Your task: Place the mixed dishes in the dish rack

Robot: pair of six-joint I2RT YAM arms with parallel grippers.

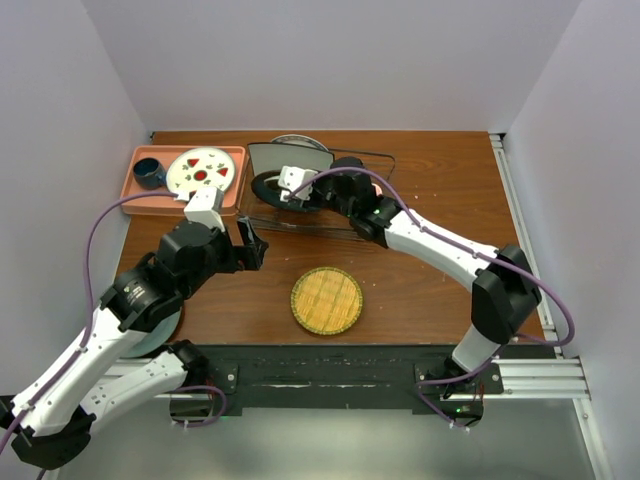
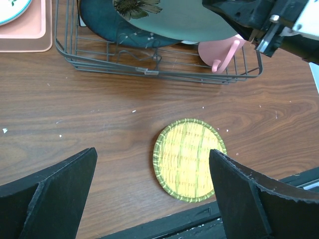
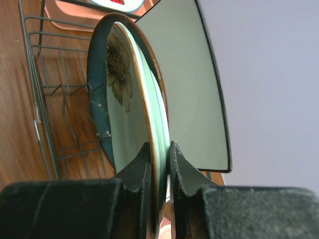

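Note:
The dish rack (image 1: 385,160) is a dark wire basket at the back middle of the table. My right gripper (image 3: 160,154) is shut on the rim of the pale green round plate (image 3: 127,114), which has a flower print and stands on edge inside the rack (image 3: 35,89). A dark-blue-rimmed round plate (image 3: 97,99) leans beside it, and the white square plate (image 3: 194,79) stands on the other side. The pink mug (image 2: 224,50) lies in the rack (image 2: 149,72). My left gripper (image 2: 152,154) is open and empty above the table. The patterned bowl is not in view.
A round yellow woven mat (image 1: 327,299) lies at the front middle of the table, under my left gripper's view (image 2: 188,159). A salmon-pink tray (image 1: 135,195) at the back left holds a white plate with red marks (image 1: 200,168) and a small dark blue cup (image 1: 148,172).

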